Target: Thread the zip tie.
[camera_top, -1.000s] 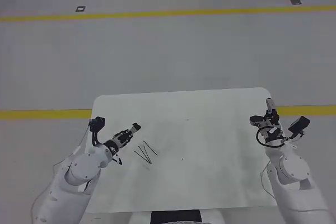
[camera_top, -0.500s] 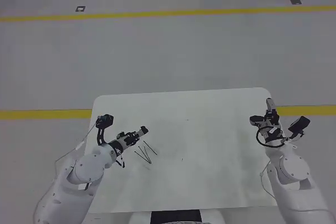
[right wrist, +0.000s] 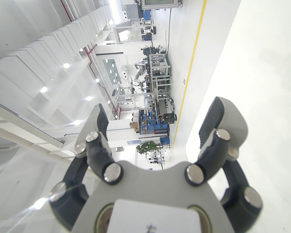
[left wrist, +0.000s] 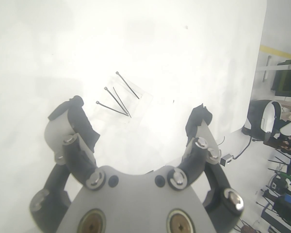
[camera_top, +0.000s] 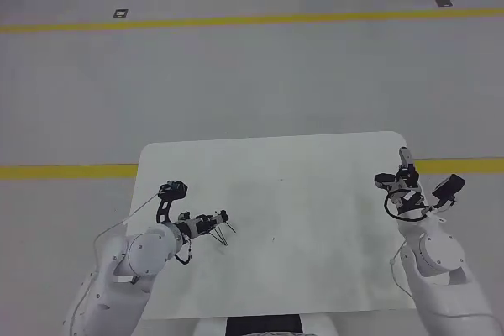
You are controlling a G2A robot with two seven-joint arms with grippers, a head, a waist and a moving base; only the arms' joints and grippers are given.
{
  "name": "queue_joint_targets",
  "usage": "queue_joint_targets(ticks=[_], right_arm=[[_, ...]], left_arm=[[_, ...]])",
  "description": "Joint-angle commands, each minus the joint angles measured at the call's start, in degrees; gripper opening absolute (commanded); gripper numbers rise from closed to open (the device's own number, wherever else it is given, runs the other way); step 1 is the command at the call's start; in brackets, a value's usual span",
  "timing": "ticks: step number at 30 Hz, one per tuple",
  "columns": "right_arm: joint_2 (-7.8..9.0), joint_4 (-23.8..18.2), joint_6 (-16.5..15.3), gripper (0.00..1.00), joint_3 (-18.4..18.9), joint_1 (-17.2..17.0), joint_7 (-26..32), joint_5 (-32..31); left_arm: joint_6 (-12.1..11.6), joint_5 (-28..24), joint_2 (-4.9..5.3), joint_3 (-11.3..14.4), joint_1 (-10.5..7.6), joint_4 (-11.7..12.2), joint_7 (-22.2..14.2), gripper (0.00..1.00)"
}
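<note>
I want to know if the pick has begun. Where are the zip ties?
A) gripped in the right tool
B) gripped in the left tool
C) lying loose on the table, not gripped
C: the zip ties lie flat on the table, and the left tool close by them is open and empty.

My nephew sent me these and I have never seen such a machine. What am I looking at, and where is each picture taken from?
This is a two-armed robot at a white table. The wide picture looks down from a camera above its arms. The other two come from a camera on each wrist, so each shows that arm's own two-fingered gripper up close. A few thin black zip ties lie on the table. The left gripper hovers open just short of them, holding nothing. The right gripper is open and empty too, at the table's opposite edge, pointing out into the hall.
</note>
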Motion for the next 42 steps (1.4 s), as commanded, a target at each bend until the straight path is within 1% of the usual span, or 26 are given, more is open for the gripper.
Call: queue_joint_targets(ticks=[1, 4, 5, 6, 8, 10, 13, 14, 16, 17, 18, 20, 21, 22, 23, 31, 33, 34, 35, 37, 40, 41, 42], right_arm=[[0.0, 0.0, 0.0, 1.0, 0.0, 0.0, 0.0, 0.0], [0.0, 0.0, 0.0, 1.0, 0.0, 0.0, 0.0, 0.0], [0.0, 0.0, 0.0, 1.0, 0.0, 0.0, 0.0, 0.0], [0.0, 0.0, 0.0, 1.0, 0.0, 0.0, 0.0, 0.0], [0.0, 0.0, 0.0, 1.0, 0.0, 0.0, 0.0, 0.0], [0.0, 0.0, 0.0, 1.0, 0.0, 0.0, 0.0, 0.0], [0.0, 0.0, 0.0, 1.0, 0.0, 0.0, 0.0, 0.0], [0.0, 0.0, 0.0, 1.0, 0.0, 0.0, 0.0, 0.0], [0.0, 0.0, 0.0, 1.0, 0.0, 0.0, 0.0, 0.0], [0.0, 0.0, 0.0, 1.0, 0.0, 0.0, 0.0, 0.0], [0.0, 0.0, 0.0, 1.0, 0.0, 0.0, 0.0, 0.0], [0.0, 0.0, 0.0, 1.0, 0.0, 0.0, 0.0, 0.0], [0.0, 0.0, 0.0, 1.0, 0.0, 0.0, 0.0, 0.0], [0.0, 0.0, 0.0, 1.0, 0.0, 0.0, 0.0, 0.0], [0.0, 0.0, 0.0, 1.0, 0.0, 0.0, 0.0, 0.0], [0.0, 0.0, 0.0, 1.0, 0.0, 0.0, 0.0, 0.0], [0.0, 0.0, 0.0, 1.0, 0.0, 0.0, 0.0, 0.0], [0.0, 0.0, 0.0, 1.0, 0.0, 0.0, 0.0, 0.0], [0.0, 0.0, 0.0, 1.0, 0.0, 0.0, 0.0, 0.0], [0.0, 0.0, 0.0, 1.0, 0.0, 0.0, 0.0, 0.0], [0.0, 0.0, 0.0, 1.0, 0.0, 0.0, 0.0, 0.0], [0.0, 0.0, 0.0, 1.0, 0.0, 0.0, 0.0, 0.0], [0.0, 0.0, 0.0, 1.0, 0.0, 0.0, 0.0, 0.0]], left_arm=[[0.0, 0.0, 0.0, 0.0, 0.0, 0.0, 0.0, 1.0], [0.0, 0.0, 0.0, 0.0, 0.0, 0.0, 0.0, 1.0], [-0.2, 0.2, -0.01, 0.3, -0.1, -0.6, 0.0, 1.0], [0.0, 1.5, -0.02, 1.0, -0.14, -1.2, -0.1, 1.0], [0.0, 3.6, -0.27, 2.3, -0.47, -1.5, -0.7, 1.0], [0.0, 5.3, -0.66, 3.2, -0.96, -1.8, -2.1, 1.0], [0.0, 9.3, -1.59, 4.7, -1.78, -1.8, -5.6, 1.0], [0.0, 11.8, -2.09, 5.0, -2.16, -0.9, -7.8, 1.0], [0.0, 14.9, -3.09, 5.6, -2.91, -0.3, -10.5, 1.0], [0.0, 16.7, -3.67, 5.6, -3.17, 0.7, -12.7, 1.0], [0.0, 19.5, -4.53, 5.9, -3.96, 1.0, -15.2, 1.0], [0.0, 22.1, -6.11, 5.5, -4.32, 1.8, -17.9, 1.0], [0.0, 23.9, -7.21, 5.5, -4.53, 1.8, -19.9, 1.0], [0.0, 24.4, -8.13, 5.0, -4.5, 1.8, -21.1, 1.0], [0.0, 25.1, -8.69, 4.8, -4.53, 1.6, -21.9, 1.0], [0.0, 25.1, -8.69, 4.8, -4.53, 1.6, -21.9, 1.0], [0.0, 23.2, -8.8, 5.2, -4.29, 1.6, -20.9, 1.0], [0.0, 23.4, -8.8, 5.6, -4.28, 1.6, -20.6, 1.0], [0.0, 24.7, -8.85, 6.1, -4.3, 2.0, -20.1, 1.0], [0.0, 24.3, -9.2, 7.0, -4.48, 2.4, -19.8, 1.0], [0.0, 25.6, -9.96, 8.0, -5.28, 4.2, -19.5, 1.0], [0.0, 26.6, -10.28, 8.2, -5.54, 4.9, -19.7, 1.0], [0.0, 27.1, -10.84, 8.1, -5.8, 5.5, -19.8, 1.0]])
